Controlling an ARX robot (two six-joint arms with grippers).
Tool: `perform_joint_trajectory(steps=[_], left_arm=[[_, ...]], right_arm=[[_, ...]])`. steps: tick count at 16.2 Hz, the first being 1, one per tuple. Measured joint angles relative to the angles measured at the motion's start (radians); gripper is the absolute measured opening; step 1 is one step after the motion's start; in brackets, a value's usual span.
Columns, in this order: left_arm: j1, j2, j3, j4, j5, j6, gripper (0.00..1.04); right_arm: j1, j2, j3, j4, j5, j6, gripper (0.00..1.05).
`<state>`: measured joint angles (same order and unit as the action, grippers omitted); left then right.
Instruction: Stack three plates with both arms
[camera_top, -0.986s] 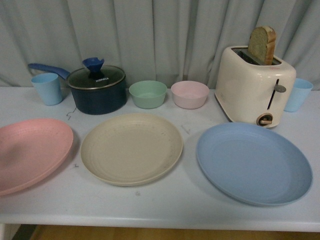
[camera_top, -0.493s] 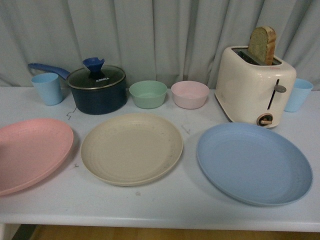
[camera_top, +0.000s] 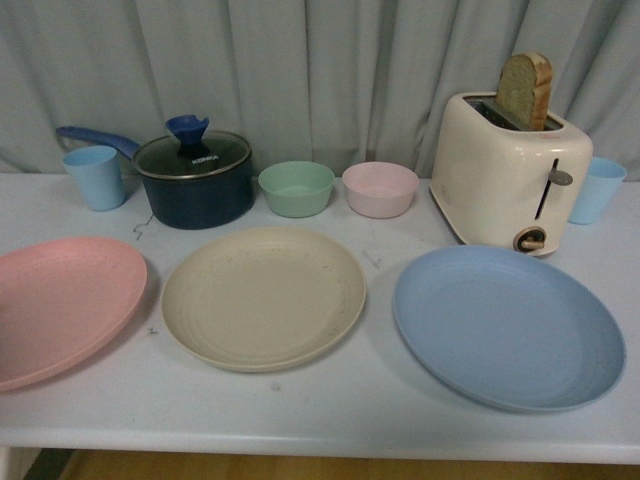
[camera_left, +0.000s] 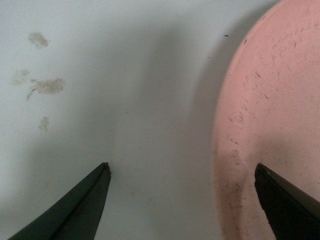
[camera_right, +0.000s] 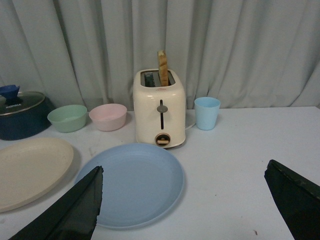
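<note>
Three plates lie side by side on the white table in the front view: a pink plate (camera_top: 60, 305) at the left, a beige plate (camera_top: 262, 295) in the middle, a blue plate (camera_top: 507, 325) at the right. Neither arm shows in that view. In the left wrist view my left gripper (camera_left: 182, 172) is open just above the table, straddling the pink plate's (camera_left: 272, 125) rim. In the right wrist view my right gripper (camera_right: 184, 175) is open, hanging on the near right side of the blue plate (camera_right: 132, 182), with the beige plate (camera_right: 30, 167) to its left.
Along the back stand a blue cup (camera_top: 95, 177), a dark lidded pot (camera_top: 193, 178), a green bowl (camera_top: 296, 188), a pink bowl (camera_top: 380, 188), a cream toaster (camera_top: 508, 170) holding a bread slice, and another blue cup (camera_top: 597, 188). A grey curtain hangs behind.
</note>
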<state>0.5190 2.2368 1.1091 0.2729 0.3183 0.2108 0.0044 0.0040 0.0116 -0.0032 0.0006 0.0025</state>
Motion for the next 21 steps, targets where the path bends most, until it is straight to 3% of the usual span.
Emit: perform_joint_trajectory(steps=[5, 9, 16, 21], left_arm=[[-0.034, -0.002, 0.000, -0.012, -0.003, 0.000, 0.35], [-0.029, -0.029, 0.000, -0.032, 0.000, -0.010, 0.04], [-0.061, -0.262, -0.012, -0.122, -0.076, 0.098, 0.03], [-0.201, -0.428, -0.082, -0.115, -0.044, 0.118, 0.03]], right_arm=[[0.000, 0.000, 0.000, 0.000, 0.000, 0.000, 0.98], [0.000, 0.000, 0.000, 0.000, 0.000, 0.000, 0.98], [0.000, 0.000, 0.000, 0.000, 0.000, 0.000, 0.98], [0.000, 0.000, 0.000, 0.000, 0.000, 0.000, 0.98]])
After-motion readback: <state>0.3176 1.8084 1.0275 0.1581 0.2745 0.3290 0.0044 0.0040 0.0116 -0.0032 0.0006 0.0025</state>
